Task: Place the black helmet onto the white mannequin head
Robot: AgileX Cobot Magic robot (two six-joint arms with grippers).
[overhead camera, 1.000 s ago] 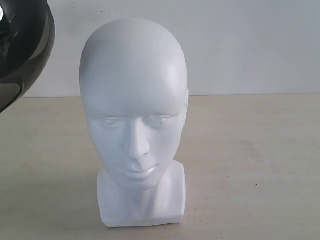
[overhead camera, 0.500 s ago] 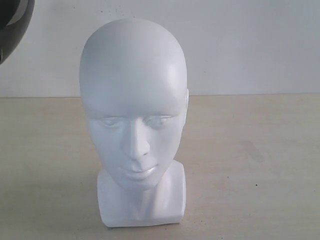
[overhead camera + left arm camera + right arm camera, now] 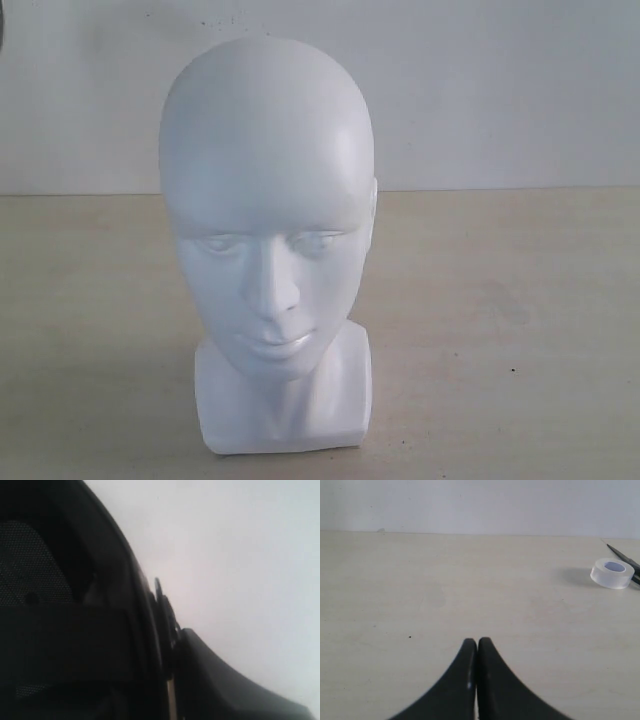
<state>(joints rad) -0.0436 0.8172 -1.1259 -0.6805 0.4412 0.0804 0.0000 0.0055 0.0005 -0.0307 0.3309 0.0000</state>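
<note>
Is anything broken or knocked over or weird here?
Nothing is broken or tipped. The white mannequin head stands upright on the table, bare. The black helmet is off it, close to the left wrist camera. A tape roll lies flat on the table.

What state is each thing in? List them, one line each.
head: upright on the table, bare.
helmet: aloft, rim clamped by the left tool.
left tool: shut on the helmet.
right tool: shut, empty.
tape: lying flat on the table.
</note>
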